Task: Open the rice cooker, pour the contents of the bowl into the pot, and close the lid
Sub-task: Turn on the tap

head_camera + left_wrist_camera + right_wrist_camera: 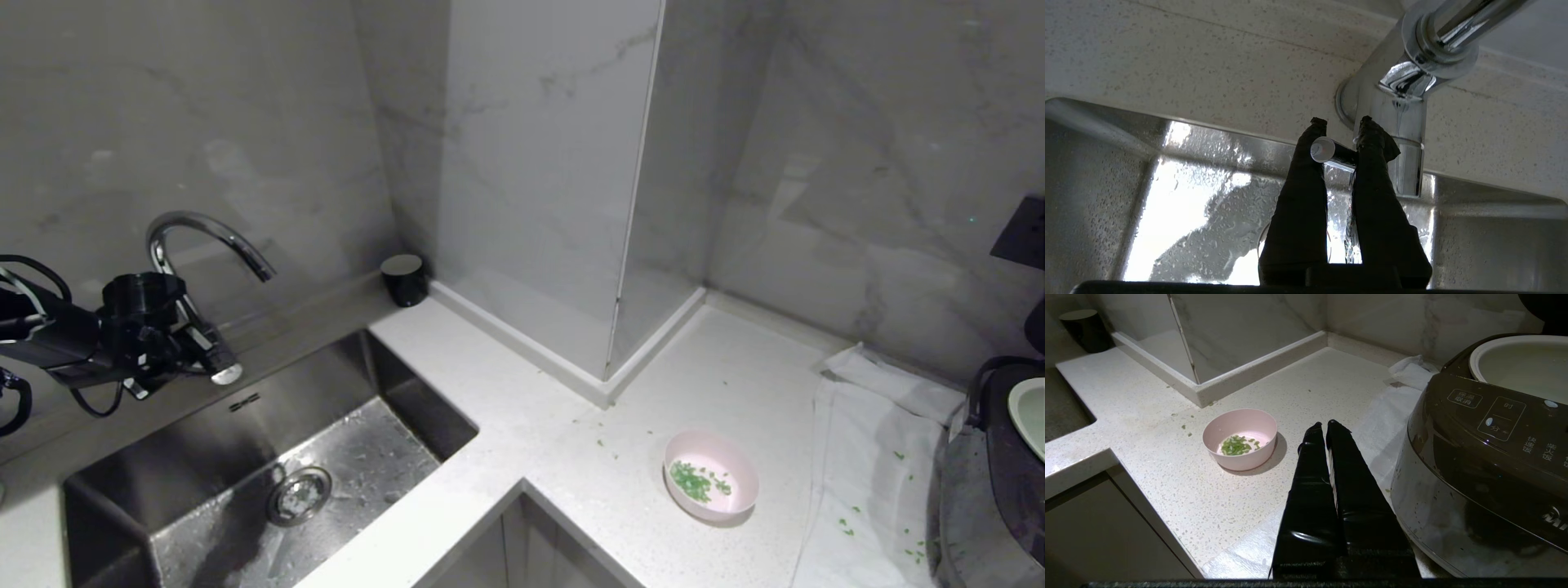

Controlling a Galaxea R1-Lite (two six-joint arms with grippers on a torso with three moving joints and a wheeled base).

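The pale pink bowl (710,476) stands on the white counter with green chopped bits (694,480) inside. The dark rice cooker (1012,482) sits at the far right edge with its white pot (1030,416) uncovered. The lid is raised and mostly out of view. My left gripper (204,351) is over the sink, shut on the faucet's chrome lever (1331,152). In the right wrist view my right gripper (1323,424) is shut and empty, above the counter between the bowl (1241,443) and the cooker (1474,457), with the pot (1519,363) behind.
A curved chrome faucet (204,229) rises behind the wet steel sink (269,482), and no water runs down. A black cup (404,279) stands by the wall corner. A white cloth (873,457) lies under the cooker. Loose green bits dot the counter.
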